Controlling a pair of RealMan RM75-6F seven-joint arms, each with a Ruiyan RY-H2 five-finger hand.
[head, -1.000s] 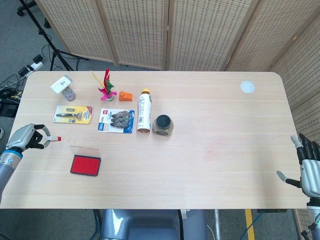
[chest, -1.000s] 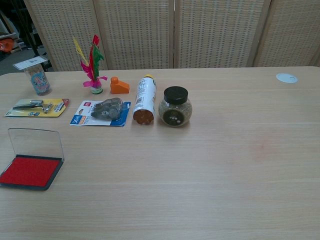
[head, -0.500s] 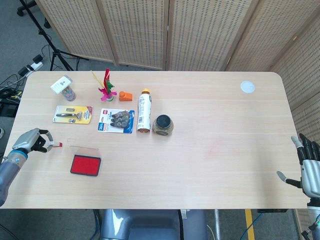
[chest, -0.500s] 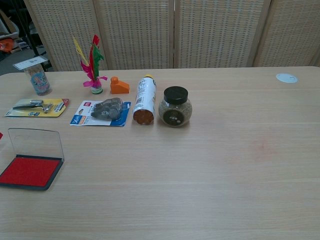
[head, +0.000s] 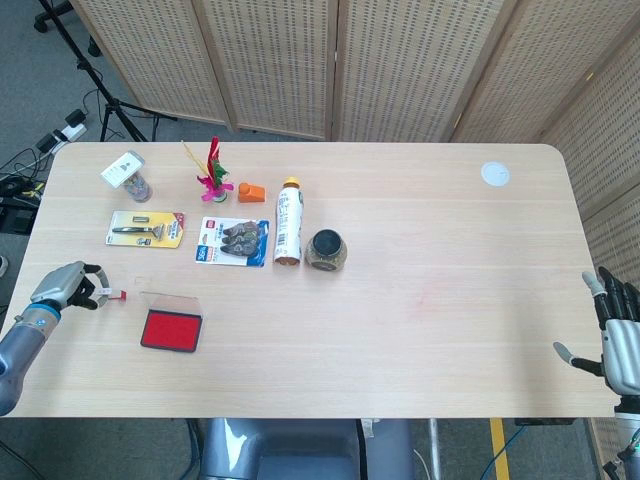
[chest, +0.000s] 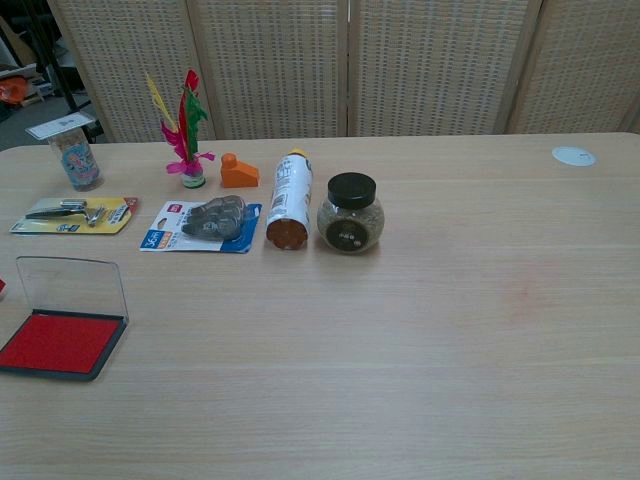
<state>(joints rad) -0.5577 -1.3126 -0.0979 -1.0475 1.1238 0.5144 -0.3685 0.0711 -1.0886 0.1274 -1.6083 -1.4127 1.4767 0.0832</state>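
The left hand (head: 66, 287) pinches a small red-tipped stamp (head: 113, 293), held just left of the open ink pad (head: 171, 329), at its ten o'clock. The right hand (head: 617, 335), fingers spread and holding nothing, hovers off the table's (head: 440, 300) right edge.

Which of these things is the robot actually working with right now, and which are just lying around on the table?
In hand:
left hand, pinching a small red-tipped piece

Lying about:
open red ink pad, right beside the left hand
razor pack
blue blister pack
bottle on its side
black-lidded jar
feather shuttlecock
orange piece
right hand, open, idle
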